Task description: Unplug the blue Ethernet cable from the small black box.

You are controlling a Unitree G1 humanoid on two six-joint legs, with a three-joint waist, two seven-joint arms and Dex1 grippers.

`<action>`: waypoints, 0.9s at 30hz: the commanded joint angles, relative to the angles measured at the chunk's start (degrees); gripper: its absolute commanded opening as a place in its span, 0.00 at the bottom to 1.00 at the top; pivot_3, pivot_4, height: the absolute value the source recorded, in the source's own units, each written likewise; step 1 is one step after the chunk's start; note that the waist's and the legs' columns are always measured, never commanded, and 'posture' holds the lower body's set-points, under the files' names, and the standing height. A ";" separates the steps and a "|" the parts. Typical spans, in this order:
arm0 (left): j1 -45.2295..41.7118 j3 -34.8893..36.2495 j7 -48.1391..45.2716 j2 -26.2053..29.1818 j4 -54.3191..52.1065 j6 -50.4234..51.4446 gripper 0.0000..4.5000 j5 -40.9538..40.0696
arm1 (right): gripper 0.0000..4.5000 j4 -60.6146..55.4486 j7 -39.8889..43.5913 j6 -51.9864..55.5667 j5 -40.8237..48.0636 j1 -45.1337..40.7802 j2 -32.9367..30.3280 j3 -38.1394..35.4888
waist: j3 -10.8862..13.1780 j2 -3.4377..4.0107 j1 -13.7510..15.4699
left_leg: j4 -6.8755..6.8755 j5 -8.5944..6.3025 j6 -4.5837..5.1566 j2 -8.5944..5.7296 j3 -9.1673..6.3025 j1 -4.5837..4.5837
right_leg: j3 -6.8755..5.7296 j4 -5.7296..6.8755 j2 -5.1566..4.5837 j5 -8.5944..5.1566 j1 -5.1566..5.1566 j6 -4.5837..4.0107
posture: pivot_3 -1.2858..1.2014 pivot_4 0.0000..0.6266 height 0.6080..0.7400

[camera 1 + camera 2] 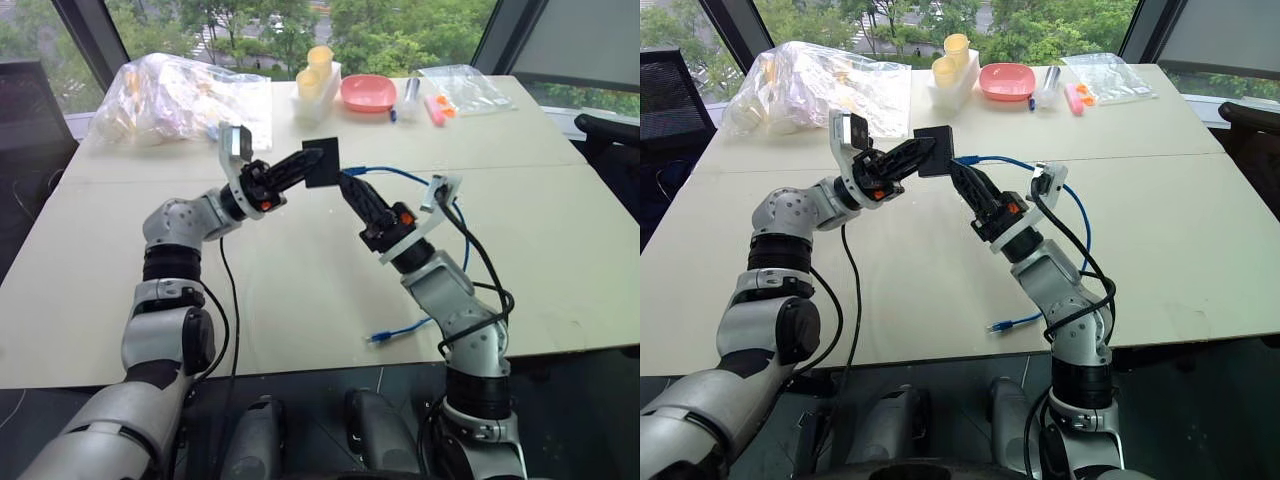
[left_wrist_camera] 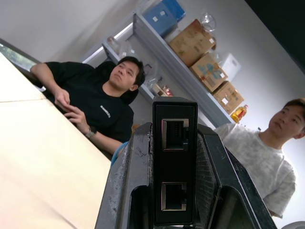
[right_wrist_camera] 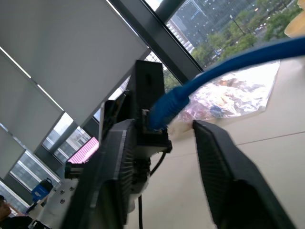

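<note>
Here, just above the frame's centre, we see the left gripper (image 1: 312, 163) clamped tight on the small black box (image 1: 322, 162), raised over the table (image 1: 560, 250). The blue Ethernet cable (image 1: 395, 173) is plugged into the box; the right gripper (image 1: 348, 186) brackets its plug, fingers (image 3: 224, 167) partly apart, not touching.

There were two grippers (image 1: 318, 160) (image 1: 345, 180), one small black box (image 1: 323, 161) and one blue Ethernet cable (image 1: 405, 176). Along the table's (image 1: 300, 290) far edge – two yellow cups (image 1: 314, 72), one pink bowl (image 1: 367, 93), two clear plastic bags (image 1: 170, 95) (image 1: 462, 85). Two people (image 2: 97, 102) (image 2: 259, 162) sat beyond.
</note>
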 commanded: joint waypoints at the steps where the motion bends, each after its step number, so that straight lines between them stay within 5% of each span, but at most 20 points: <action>1: -0.13 -0.14 -0.48 0.11 -2.64 0.16 0.12 -2.04 | 0.41 -0.75 0.14 -0.92 0.84 -0.63 0.23 -0.52 | 0.00 0.00 0.00 | 0.00 0.00 0.00 0.00 0.00 0.00 | 0.00 -0.01 0.00 0.00 0.00 0.00 | 0.52 0.24 1.00; 8: 0.19 -0.33 -0.20 0.27 -2.78 -0.14 0.12 -2.39 | 0.41 -0.43 0.31 -1.30 1.07 -0.60 0.75 -0.49 | 0.00 0.00 0.01 | -0.02 0.00 0.00 0.00 0.00 -0.01 | 0.00 -0.03 -0.01 0.00 0.00 -0.01 | 0.52 0.24 1.00; 12: 0.35 -0.24 0.04 0.31 -2.75 -0.29 0.12 -2.50 | 0.01 -0.39 0.81 -1.94 1.55 -0.61 1.50 -0.68 | 0.00 0.00 0.00 | -0.03 0.00 0.00 0.00 0.00 -0.01 | 0.00 -0.04 0.00 0.00 0.00 -0.01 | 0.52 0.24 1.00; 21: 0.79 0.00 1.66 -0.02 -2.72 -1.00 0.12 -3.66 | 0.01 -0.07 1.90 -3.63 1.49 -0.45 3.49 0.44 | 0.00 0.00 -0.01 | -0.05 0.00 0.00 0.01 -0.01 -0.01 | 0.00 -0.05 -0.01 0.00 0.00 -0.01 | 0.52 0.24 1.00; 27: 1.97 1.93 2.14 5.35 -2.81 -0.73 0.12 -4.29 | 0.01 3.27 -4.04 -7.57 5.57 -2.69 2.75 -9.44 | 0.00 0.00 -0.17 | -0.06 0.00 0.00 0.02 -0.01 0.00 | 0.01 -0.05 -0.01 0.00 -0.02 -0.01 | 0.52 0.24 1.00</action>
